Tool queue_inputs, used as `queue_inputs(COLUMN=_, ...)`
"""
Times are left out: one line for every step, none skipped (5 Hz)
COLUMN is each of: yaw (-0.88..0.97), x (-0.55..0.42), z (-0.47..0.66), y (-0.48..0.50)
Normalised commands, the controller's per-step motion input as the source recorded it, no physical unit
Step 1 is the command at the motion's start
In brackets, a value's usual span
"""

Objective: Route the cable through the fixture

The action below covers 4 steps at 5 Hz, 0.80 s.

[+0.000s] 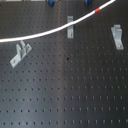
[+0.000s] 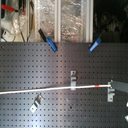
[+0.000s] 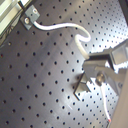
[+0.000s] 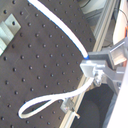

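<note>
Second wrist view gives the closest look at the gripper (image 4: 96,70): its jaws are closed on the cable (image 4: 60,25), pinching the white cord where it comes in across the black pegboard (image 4: 35,65), with a slack loop hanging free past the fingers. In the second exterior view the gripper (image 2: 113,86) sits near the pegboard's right edge, right over one bracket (image 2: 111,95), and the cable (image 2: 45,90) stretches from it across to the left edge, passing at or through the middle bracket (image 2: 73,80); I can't tell which from here. A third bracket (image 2: 35,105) lies below the line of the cord, near the left, untouched by it. The red band (image 2: 97,86) sits just short of the jaws. In the first exterior view the cable (image 1: 45,33) bows over the middle bracket (image 1: 71,26) while the two outer ones stand clear of it. To do this step well, I'd say keep the cord taut and low, line it up with the slot of the bracket under the gripper, and press down gently so the slack doesn't pop it out.
</note>
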Motion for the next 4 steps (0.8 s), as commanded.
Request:
queue_inputs(yaw=0.0, x=0.001, z=0.0, y=0.011)
queue_inputs(yaw=0.0, x=0.0, z=0.01, y=0.0)
queue_inputs(yaw=0.19, x=-0.241, z=0.16, y=0.11)
queue_inputs(yaw=0.39, x=-0.355, z=0.11, y=0.12)
